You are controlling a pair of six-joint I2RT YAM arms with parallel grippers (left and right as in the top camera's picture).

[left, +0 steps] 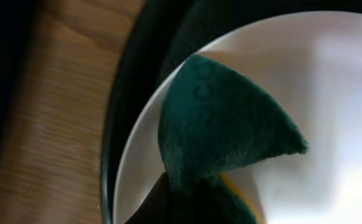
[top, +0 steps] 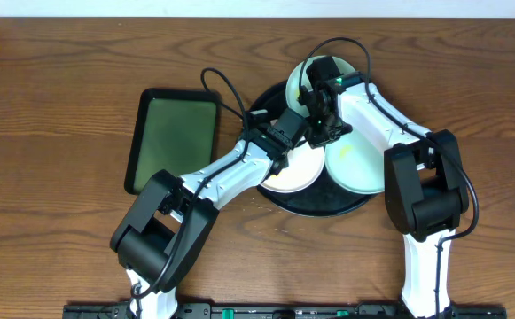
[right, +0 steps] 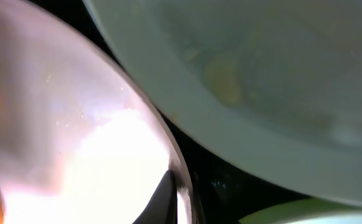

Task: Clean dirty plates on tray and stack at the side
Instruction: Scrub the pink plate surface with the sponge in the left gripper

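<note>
The round black tray (top: 315,206) holds a white plate (top: 294,170) at its left and a pale mint plate (top: 362,167) at its right. A second mint plate (top: 328,69) lies at the tray's far edge, partly under the right arm. My left gripper (top: 294,133) (left: 193,208) is shut on a dark green sponge (left: 224,124) that rests over the white plate (left: 330,93). My right gripper (top: 321,131) (right: 171,205) is shut on the white plate's (right: 75,124) rim, with one dark finger (right: 159,199) lying on top. The mint plate (right: 261,74) beside it carries a yellowish smear.
A rectangular dark-green tray (top: 173,137) lies left of the round tray on the wooden table (top: 53,106). Both arms cross over the round tray's middle, close together. Black cables loop above the wrists.
</note>
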